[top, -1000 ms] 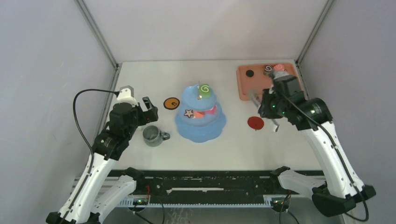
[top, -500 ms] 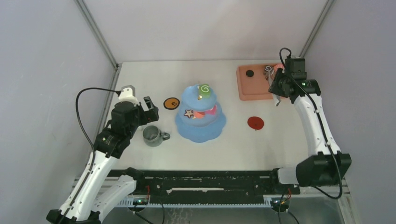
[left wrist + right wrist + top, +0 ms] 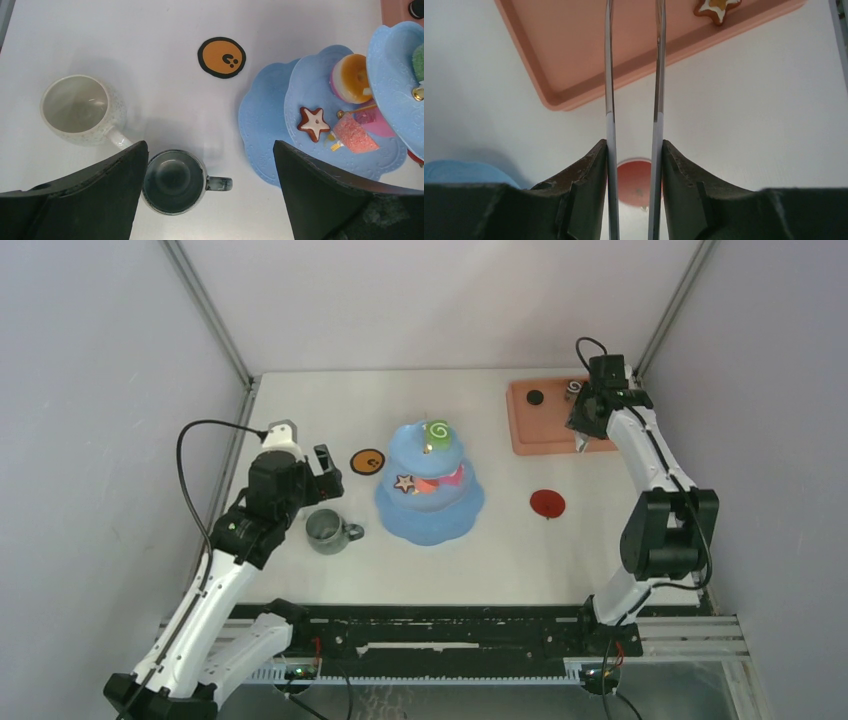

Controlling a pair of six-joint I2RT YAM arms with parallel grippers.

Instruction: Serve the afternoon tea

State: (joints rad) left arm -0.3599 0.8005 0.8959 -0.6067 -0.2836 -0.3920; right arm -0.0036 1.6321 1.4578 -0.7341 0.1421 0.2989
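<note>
Right wrist: right gripper (image 3: 634,150) clamps tongs (image 3: 609,75) (2 blades apart) — left gripper (image 3: 210,145) wide, empty.

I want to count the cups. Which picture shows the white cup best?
The left wrist view: the white cup stands in full sight, opening up, beside the grey-green cup. In the top view the left arm hides it; only the grey-green cup shows. The right wrist view has no cup at all.

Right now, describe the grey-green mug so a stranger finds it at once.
Find the light blue three-tier cake stand mid-table; two mugs sit to its left. The grey-green mug is the darker, nearer one, handle pointing at the stand, unlike the speckled white mug.
</note>
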